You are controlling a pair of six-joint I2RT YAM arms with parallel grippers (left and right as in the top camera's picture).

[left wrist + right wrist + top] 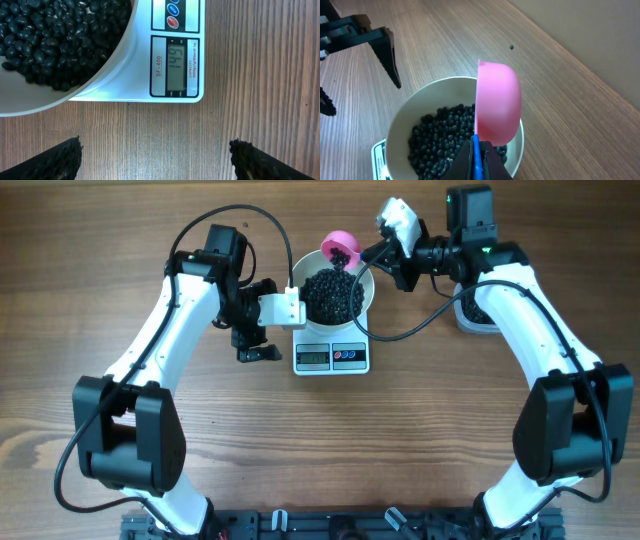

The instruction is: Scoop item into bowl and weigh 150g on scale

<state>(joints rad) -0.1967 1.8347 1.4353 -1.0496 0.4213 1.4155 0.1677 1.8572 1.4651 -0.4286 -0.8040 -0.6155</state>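
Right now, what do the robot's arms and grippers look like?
The left arm and right arm have white rounded links, black joints and loose black cables. The left gripper and right gripper have black fingers, with a white boxy camera at each wrist.

Scale (332, 356) sits mid-table (420, 440), display on its near edge. Bowl (366, 288) is on the scale and overhangs its far side, with the beans (333, 295) piled in it. Scoop (340, 248) is tipped over the bowl's far rim, its handle in the right gripper (374, 252), far right of the bowl. Left gripper (255, 348) is just left of the scale. Tub (466, 321) is right of the bowl, partly under the right arm.
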